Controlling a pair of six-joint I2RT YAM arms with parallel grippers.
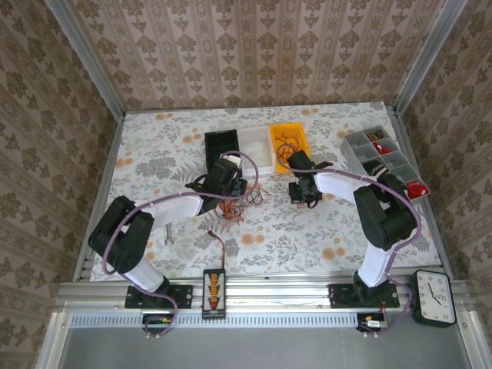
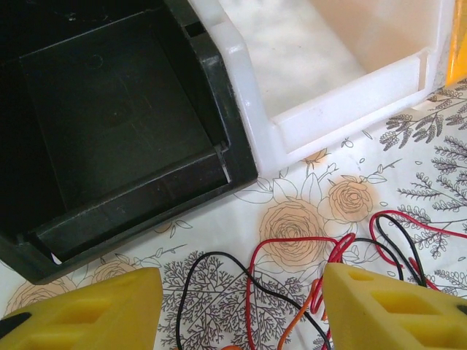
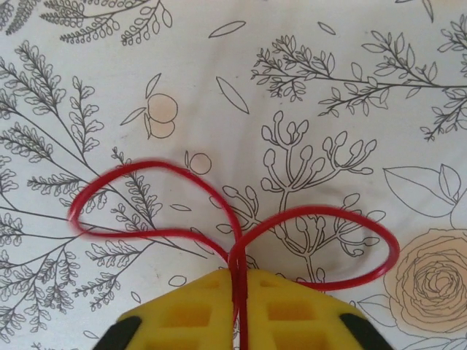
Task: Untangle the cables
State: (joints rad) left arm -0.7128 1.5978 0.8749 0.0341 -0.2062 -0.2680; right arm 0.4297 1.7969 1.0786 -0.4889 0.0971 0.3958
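Orange bin [image 1: 286,126], seemingly cables [image 1: 288,139] inside

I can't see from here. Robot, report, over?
Left gripper open over cables. Right gripper shut on red wire. Black bin near, not blocking.

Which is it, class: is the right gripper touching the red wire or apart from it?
Touching. The right wrist view shows the right gripper shut on the red wire, pinching it where its two loops meet.
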